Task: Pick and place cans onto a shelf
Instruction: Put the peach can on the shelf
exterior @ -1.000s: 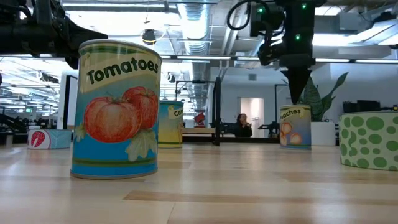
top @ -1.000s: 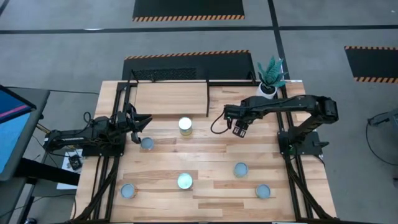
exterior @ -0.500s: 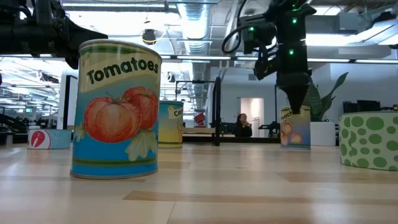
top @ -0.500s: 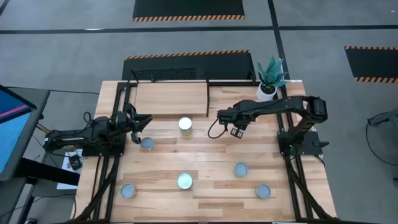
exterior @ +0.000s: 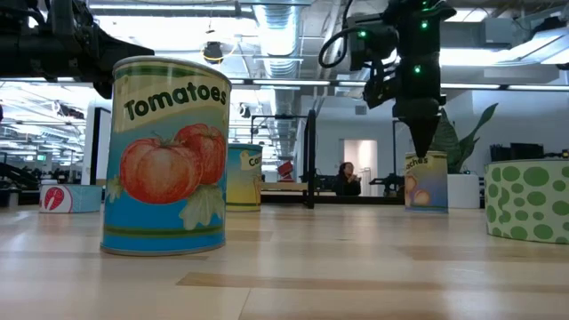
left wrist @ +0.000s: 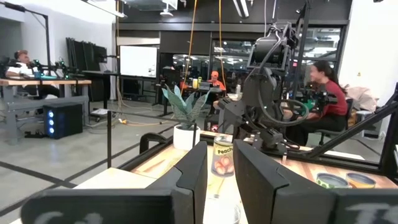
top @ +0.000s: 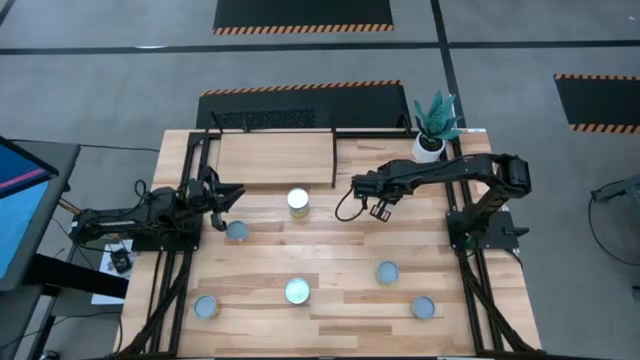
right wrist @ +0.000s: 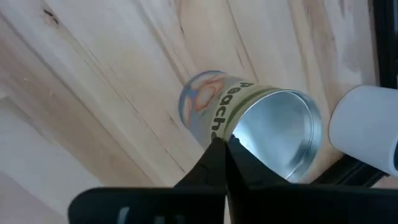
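Open table middle, crowded edges

Bare planks lie between the cans point(top: 298, 290); the shelf point(top: 272, 157), its black rails and the plant pot point(top: 430, 143) block the far side.

Seven upright cans point(top: 297, 203) scattered on the tabletop, light-wood shelf point(top: 272, 158) behind

Bright overhead light, soft shadows, sharp

Overhead camera looks straight down on the table point(top: 330, 290); low camera sits at tabletop height, close behind the tomato can point(exterior: 166, 156). Both wrist views share the peaches can point(right wrist: 249, 118) beyond their fingers.
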